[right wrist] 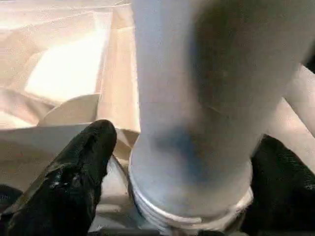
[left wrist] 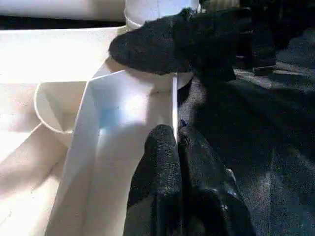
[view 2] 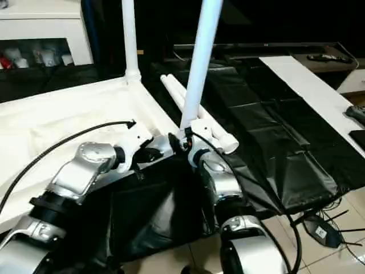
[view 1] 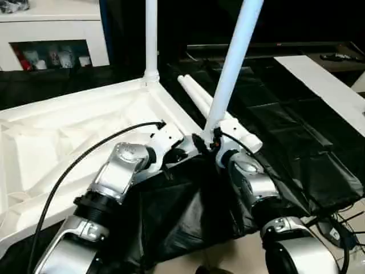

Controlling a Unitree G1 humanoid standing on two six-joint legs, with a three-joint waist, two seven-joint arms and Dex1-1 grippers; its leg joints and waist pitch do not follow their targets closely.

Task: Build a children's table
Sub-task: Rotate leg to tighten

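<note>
white table top (view 1: 68, 131), white legs (view 1: 234, 63), black sheet (view 1: 285, 137)

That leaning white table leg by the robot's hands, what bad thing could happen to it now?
1. The long white plastic tube leg leans in its corner socket, so it might not be seated and could tip out, with the right hand beside its base.
2. If it falls, it may hit the two spare white legs lying on the black sheet.

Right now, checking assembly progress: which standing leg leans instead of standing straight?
The near-corner leg beside the right gripper leans; the far-corner leg stands straight.
</note>
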